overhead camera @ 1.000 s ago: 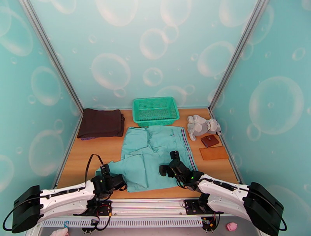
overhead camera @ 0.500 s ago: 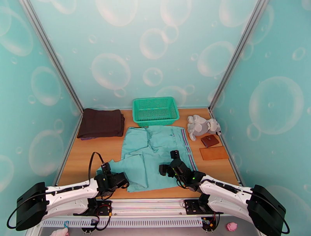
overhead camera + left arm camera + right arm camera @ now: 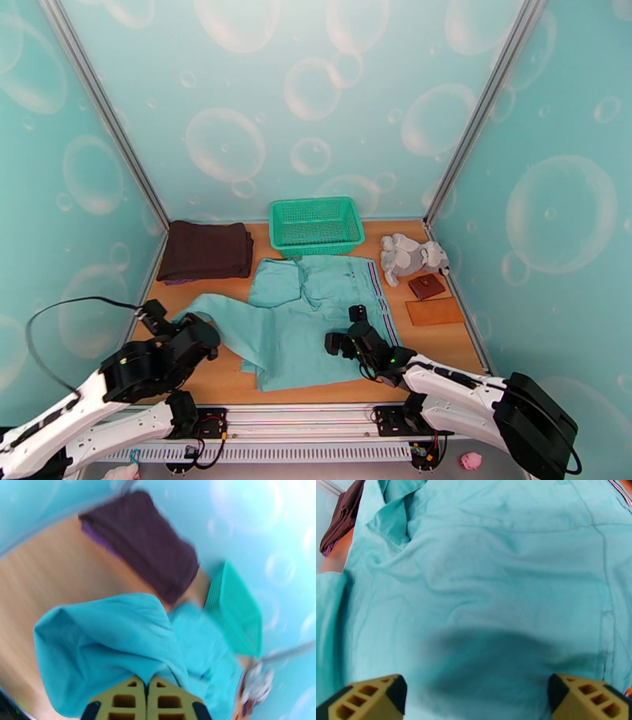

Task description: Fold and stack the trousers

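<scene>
- Trousers [image 3: 316, 316] lay mostly flat in the middle of the surface [image 3: 450, 347], just in front of the green basket [image 3: 316, 225], with the striped waistband on the right side.
- Left gripper [image 3: 148, 682] was clenched on a trouser leg end. The leg was stretched out toward the left side of the surface and lifted a bit.
- Right gripper [image 3: 476, 689] was released, jaws wide apart. It hovered low over the seat area of the cloth and grasped nothing.
- Progress looked early. 1 leg was bunched over the other, there was no clean fold yet, and the edges were uneven at the near hem.
- Left to do, as I judge it: lay the legs straight, fold them, then stack, probably with the dark brown folded garment [image 3: 207, 250] at the far left.
- Top view gave the whole layout, including the plush toy [image 3: 411, 256], a brown wallet [image 3: 426, 286] and a flat tan piece [image 3: 434, 312] at the right. Neither wrist view showed these clearly.
- Left wrist view was blurred, but it showed the closed fingers with cloth draped from them, which the top view hid behind the arm.
- Right wrist view showed wrinkles, a seam line and the gripper's shadow on the cloth.
</scene>
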Motion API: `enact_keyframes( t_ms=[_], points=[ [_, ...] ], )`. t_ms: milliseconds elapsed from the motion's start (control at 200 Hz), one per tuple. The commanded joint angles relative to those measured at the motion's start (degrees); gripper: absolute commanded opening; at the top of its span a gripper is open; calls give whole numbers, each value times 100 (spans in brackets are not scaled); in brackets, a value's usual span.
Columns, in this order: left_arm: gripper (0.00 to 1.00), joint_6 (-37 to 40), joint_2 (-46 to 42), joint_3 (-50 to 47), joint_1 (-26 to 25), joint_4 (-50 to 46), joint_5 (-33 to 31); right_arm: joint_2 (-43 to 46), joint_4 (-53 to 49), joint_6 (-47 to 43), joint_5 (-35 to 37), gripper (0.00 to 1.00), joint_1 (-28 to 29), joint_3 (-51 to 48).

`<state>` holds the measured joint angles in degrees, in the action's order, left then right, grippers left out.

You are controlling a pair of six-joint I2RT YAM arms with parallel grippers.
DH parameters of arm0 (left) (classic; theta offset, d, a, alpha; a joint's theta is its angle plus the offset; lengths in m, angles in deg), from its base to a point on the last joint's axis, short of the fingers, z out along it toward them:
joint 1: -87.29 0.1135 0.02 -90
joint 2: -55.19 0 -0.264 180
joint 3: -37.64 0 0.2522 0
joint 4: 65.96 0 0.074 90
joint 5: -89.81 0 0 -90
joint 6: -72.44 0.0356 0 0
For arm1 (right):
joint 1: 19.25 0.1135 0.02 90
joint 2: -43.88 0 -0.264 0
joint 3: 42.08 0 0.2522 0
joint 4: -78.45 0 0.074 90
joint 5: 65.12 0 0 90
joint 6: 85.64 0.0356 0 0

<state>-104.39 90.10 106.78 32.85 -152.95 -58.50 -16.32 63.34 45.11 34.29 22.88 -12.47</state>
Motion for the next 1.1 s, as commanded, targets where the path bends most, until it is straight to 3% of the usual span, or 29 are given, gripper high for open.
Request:
enact_keyframes(
  t_ms=[0, 120, 190, 265, 310, 360, 410, 450, 505, 545, 590, 670, 750, 845, 935, 1050, 1100],
  points=[
    [0, 1581, -499, 232, 307, 329, -1606, -8, -16, 212, -146, 99, -250, -254],
    [0, 4317, -1250, 64, 311, 1951, -2341, -33, -36, 227, -174, 99, -311, -255],
    [0, 5949, -1787, -304, 275, 3448, -2803, -35, -75, 283, -66, 99, -311, -232],
    [0, 8540, -2390, -869, 91, 5581, -3146, -72, -39, 357, 4, 99, -339, -232],
    [0, 9248, -2695, -1024, -30, 6109, -3094, -122, -67, 399, 82, 99, -341, -232],
    [0, 9188, -2979, -1042, -143, 5940, -3116, -181, -85, 452, 149, 99, -347, -232],
    [0, 8850, -3223, -969, -312, 5503, -3532, -189, -65, 509, 178, 99, -344, -240],
    [0, 7762, -3326, -676, -485, 4260, -3798, -186, -5, 545, 166, 99, -335, -264],
    [0, 5535, -3367, -189, -717, 2023, -3818, -164, 40, 574, 195, 99, -305, -285],
    [0, 4864, -3429, -98, -916, 1310, -3822, -158, 25, 587, 221, 99, -274, -283],
    [0, 4911, -3455, -125, -1134, 1211, -3828, -147, -3, 585, 242, 99, -266, -276],
    [0, 5803, -3427, -322, -1505, 1903, -3826, -125, -54, 574, 280, 99, -260, -267],
    [0, 5636, -3412, -137, -1949, 1723, -3825, -56, -74, 609, 307, 99, -256, -276],
    [0, 6035, -3461, 61, -2563, 1763, -3828, 34, -14, 670, 351, 99, -249, -326],
    [0, 6185, -3465, 122, -2684, 1726, -3833, 53, 14, 697, 333, 99, -241, -344],
    [29, 6447, -3465, 158, -2549, 1857, -3835, 94, -16, 724, 337, 99, -215, -335],
    [36, 6722, -3465, 129, -2508, 2040, -3842, 134, -54, 731, 358, 99, -200, -315]
  ],
)
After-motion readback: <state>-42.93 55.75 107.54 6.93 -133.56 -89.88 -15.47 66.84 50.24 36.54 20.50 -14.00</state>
